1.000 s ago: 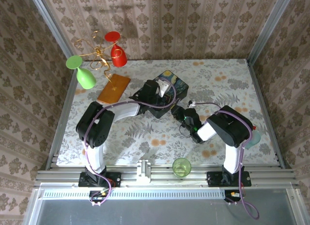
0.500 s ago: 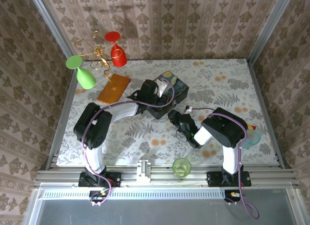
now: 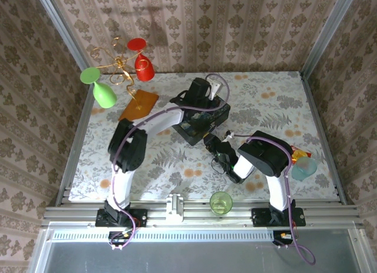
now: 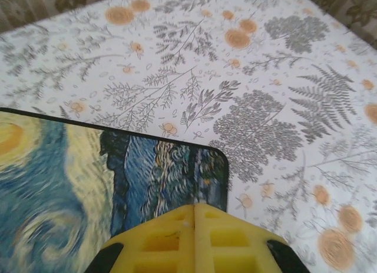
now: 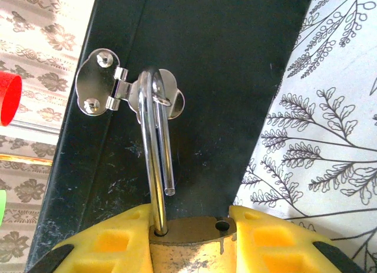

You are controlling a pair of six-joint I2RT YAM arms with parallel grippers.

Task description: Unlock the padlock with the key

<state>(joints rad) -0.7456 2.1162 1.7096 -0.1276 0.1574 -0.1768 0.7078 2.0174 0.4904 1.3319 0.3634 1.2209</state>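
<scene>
Right wrist view: my right pincer (image 5: 189, 221) is clamped on the brass padlock (image 5: 188, 242) body. Ahead of it, the shackle (image 5: 154, 149) hooks the hasp (image 5: 112, 90), one leg free of its hole. My left pincer (image 4: 194, 213) is together, over the painted box (image 4: 59, 185) corner.

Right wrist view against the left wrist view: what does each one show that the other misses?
Right wrist: the right gripper clamps the brass padlock, its shackle popped open yet hooked through the silver clasp on the box. Left wrist: the box's painted swirly lid below the shut left gripper. Both: the box, floral cloth and yellow fingers.
</scene>
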